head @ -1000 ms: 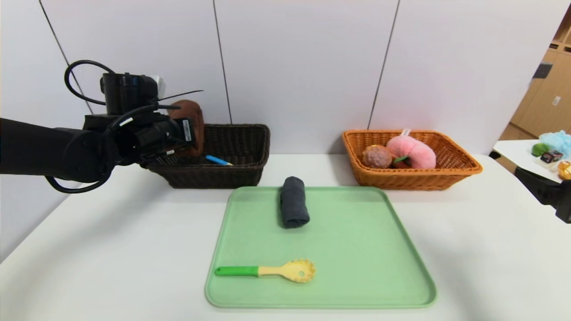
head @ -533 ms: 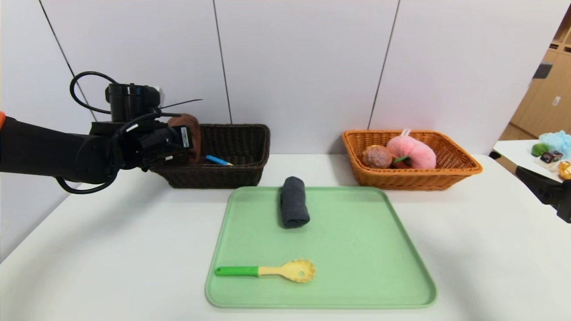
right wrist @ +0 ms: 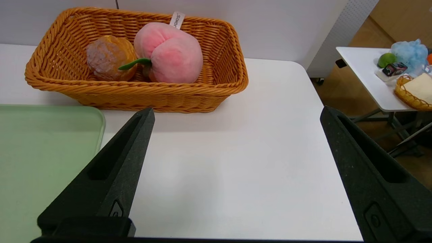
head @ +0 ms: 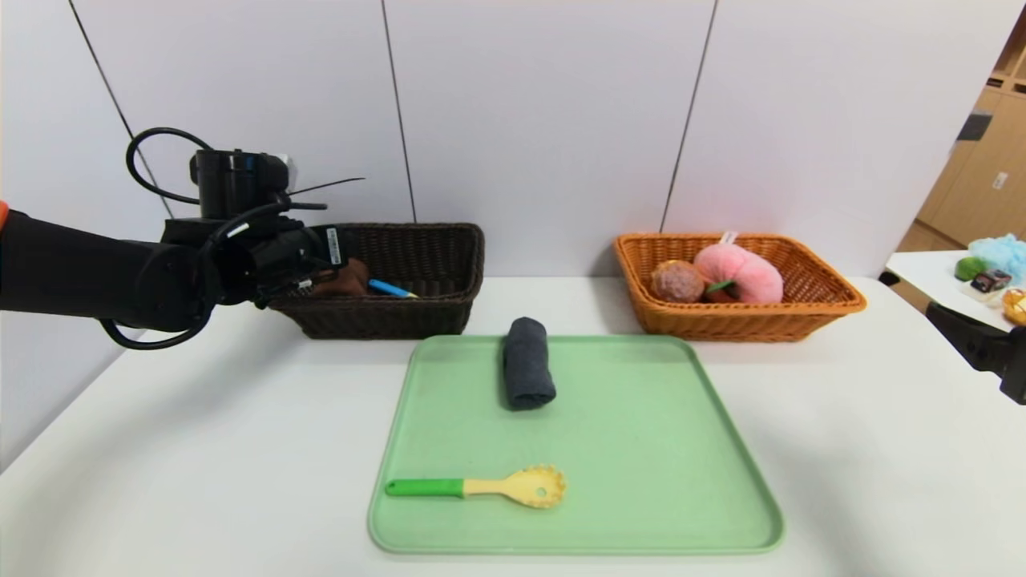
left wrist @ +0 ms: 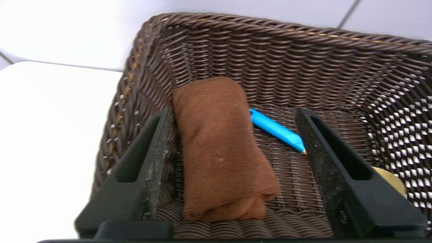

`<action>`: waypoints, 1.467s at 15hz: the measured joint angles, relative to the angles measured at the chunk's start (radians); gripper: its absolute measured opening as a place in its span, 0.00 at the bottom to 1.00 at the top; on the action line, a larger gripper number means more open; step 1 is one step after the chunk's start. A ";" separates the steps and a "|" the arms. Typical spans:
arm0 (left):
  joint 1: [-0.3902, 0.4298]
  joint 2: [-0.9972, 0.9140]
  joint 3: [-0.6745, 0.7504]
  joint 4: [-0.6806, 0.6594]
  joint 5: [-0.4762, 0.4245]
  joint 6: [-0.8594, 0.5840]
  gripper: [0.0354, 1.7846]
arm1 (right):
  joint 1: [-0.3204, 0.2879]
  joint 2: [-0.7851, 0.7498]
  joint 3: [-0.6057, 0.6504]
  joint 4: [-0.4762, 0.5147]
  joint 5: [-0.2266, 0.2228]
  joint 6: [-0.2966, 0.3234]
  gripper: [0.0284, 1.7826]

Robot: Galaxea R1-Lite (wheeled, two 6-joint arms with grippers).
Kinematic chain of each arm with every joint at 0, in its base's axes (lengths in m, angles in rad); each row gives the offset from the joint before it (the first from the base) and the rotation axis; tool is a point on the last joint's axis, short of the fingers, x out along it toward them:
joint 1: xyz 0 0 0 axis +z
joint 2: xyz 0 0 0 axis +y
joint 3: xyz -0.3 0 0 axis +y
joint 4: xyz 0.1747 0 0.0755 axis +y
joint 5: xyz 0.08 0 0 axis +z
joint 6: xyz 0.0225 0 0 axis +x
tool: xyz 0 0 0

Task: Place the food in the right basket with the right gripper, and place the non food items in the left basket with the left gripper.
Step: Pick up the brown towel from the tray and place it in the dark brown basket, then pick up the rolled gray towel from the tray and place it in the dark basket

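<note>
I see the brown rolled cloth (left wrist: 219, 148) lying on the floor of the dark left basket (head: 425, 240), at its left end, with a yellow utensil with a blue handle (left wrist: 276, 130) just to its right. My left gripper (left wrist: 233, 141) hangs over that basket with its fingers spread wide on either side of the cloth; one finger looks close against the cloth's edge, though I cannot tell if it touches, and the other stands apart from it. On the green tray (head: 641, 449) in the middle of the white table (head: 200, 449), a dark grey rolled cloth (head: 528, 373) lies at the far edge and a yellow slotted spoon with a green handle (head: 481, 486) lies near the front. The orange right basket (head: 817, 308) holds a pink plush peach (head: 739, 272) and a brown bun (head: 677, 281) side by side. My right gripper (right wrist: 236, 175) is parked at the table's right edge, fingers spread, holding nothing.
</note>
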 joint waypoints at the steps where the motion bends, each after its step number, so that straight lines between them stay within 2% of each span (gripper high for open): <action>1: -0.004 -0.013 -0.003 -0.010 -0.004 -0.001 0.78 | 0.000 0.000 0.000 0.002 0.000 0.000 0.95; 3: -0.060 -0.061 -0.006 -0.020 -0.029 -0.018 0.81 | 0.000 0.001 0.000 0.005 0.001 0.000 0.95; 6: -0.237 -0.158 -0.001 0.004 -0.068 -0.087 0.86 | 0.000 0.005 -0.002 0.006 0.001 0.000 0.95; 9: -0.441 -0.220 0.023 0.015 -0.070 -0.237 0.89 | 0.000 0.004 0.006 0.006 -0.001 0.006 0.95; 11: -0.525 -0.236 0.081 0.017 -0.069 -0.295 0.90 | -0.001 0.003 0.011 0.006 -0.004 0.020 0.95; 14: -0.574 -0.219 0.154 0.021 -0.050 -0.254 0.92 | -0.001 0.002 0.021 -0.001 -0.007 0.022 0.95; 18: -0.579 -0.134 0.205 0.045 0.074 -0.052 0.93 | -0.001 -0.002 0.032 -0.004 -0.004 0.024 0.95; 22: -0.577 -0.016 0.084 0.201 0.075 -0.056 0.94 | -0.001 -0.018 0.039 -0.003 -0.004 0.058 0.95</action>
